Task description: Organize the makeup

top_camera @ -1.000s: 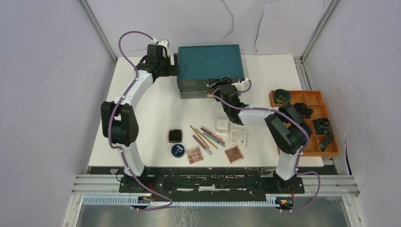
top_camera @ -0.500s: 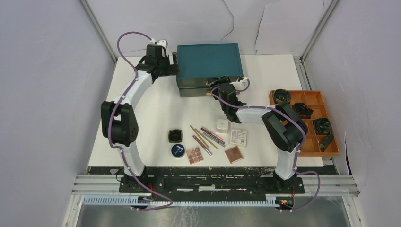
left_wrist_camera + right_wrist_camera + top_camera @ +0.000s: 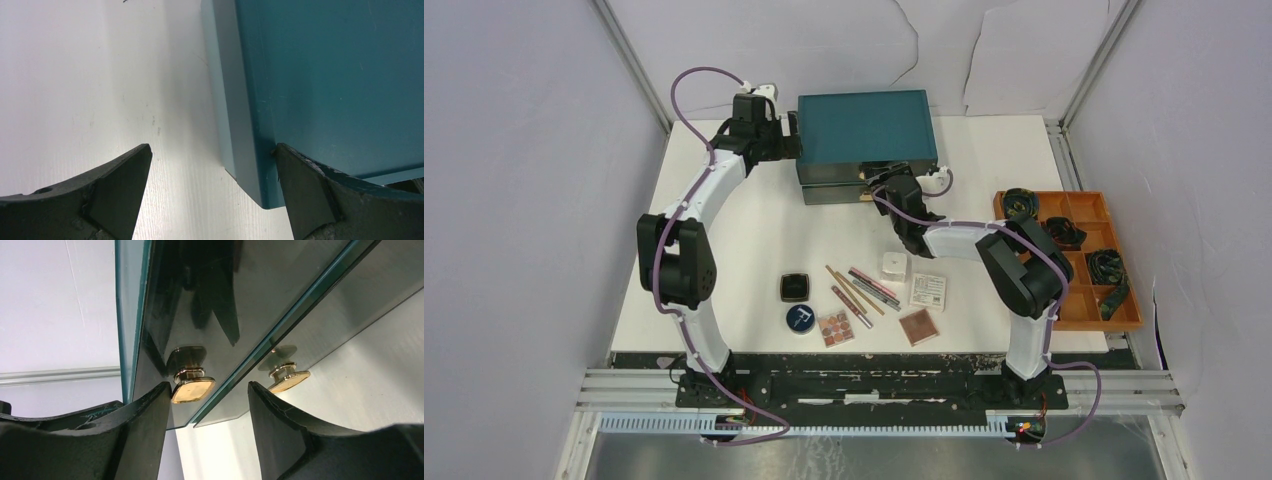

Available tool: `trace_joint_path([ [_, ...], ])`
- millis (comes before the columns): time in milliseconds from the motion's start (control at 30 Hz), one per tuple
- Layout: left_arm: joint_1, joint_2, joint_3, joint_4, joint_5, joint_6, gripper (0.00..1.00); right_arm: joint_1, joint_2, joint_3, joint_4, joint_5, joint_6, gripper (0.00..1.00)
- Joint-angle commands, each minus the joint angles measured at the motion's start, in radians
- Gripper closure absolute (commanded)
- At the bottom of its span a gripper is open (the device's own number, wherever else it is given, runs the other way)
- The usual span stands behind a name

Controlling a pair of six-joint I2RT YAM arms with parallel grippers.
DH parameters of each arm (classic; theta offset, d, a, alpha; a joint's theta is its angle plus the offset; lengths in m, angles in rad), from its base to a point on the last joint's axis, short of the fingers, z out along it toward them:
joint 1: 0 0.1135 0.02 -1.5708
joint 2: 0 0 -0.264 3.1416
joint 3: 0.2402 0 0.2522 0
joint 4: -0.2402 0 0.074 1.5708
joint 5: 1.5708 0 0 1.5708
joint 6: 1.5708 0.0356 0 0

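Note:
The makeup lies at the table's front: black square compact [image 3: 795,287], round dark-blue tin [image 3: 801,319], eyeshadow palette [image 3: 835,328], thin pencils [image 3: 860,290], white cube [image 3: 893,266], white packet [image 3: 928,291], brown square compact [image 3: 918,327]. My left gripper [image 3: 796,141] [image 3: 212,150] is open astride the left corner of the teal drawer box [image 3: 867,128] [image 3: 325,85], with one finger [image 3: 305,190] against the box. My right gripper [image 3: 880,183] [image 3: 209,387] is open at the drawer fronts. A gold knob [image 3: 192,390] sits between its fingers, close to one finger [image 3: 145,425].
A second gold knob [image 3: 288,380] shows on the other drawer front. An orange tray [image 3: 1091,208] with black coiled items stands at the right edge. White table [image 3: 764,230] lies between the box and the makeup. Walls close in the left, right and back.
My right gripper has moved slightly left and back together with the drawer box. The left gripper and the makeup have not visibly moved.

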Motion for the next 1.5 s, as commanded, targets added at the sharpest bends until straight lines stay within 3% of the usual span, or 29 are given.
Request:
trace_joint_path([
  [0,0.008,-0.013,-0.015,-0.022,-0.007,-0.012,0.00,-0.020,0.025,0.048,0.049,0.026,0.014,0.36],
  [333,0.008,-0.017,-0.022,-0.021,-0.005,-0.012,0.00,-0.034,0.072,0.105,0.091,0.004,-0.017,0.39],
  [500,0.010,-0.018,-0.036,-0.015,-0.007,-0.011,0.00,-0.035,0.061,0.106,0.097,-0.007,-0.063,0.58],
  [867,0.010,-0.008,-0.034,-0.015,-0.008,-0.014,0.00,-0.046,0.012,0.011,0.108,0.011,-0.061,0.77],
  [1467,0.022,0.014,-0.032,-0.014,-0.014,-0.014,0.00,-0.046,-0.292,-0.337,0.063,-0.035,-0.046,0.79],
])
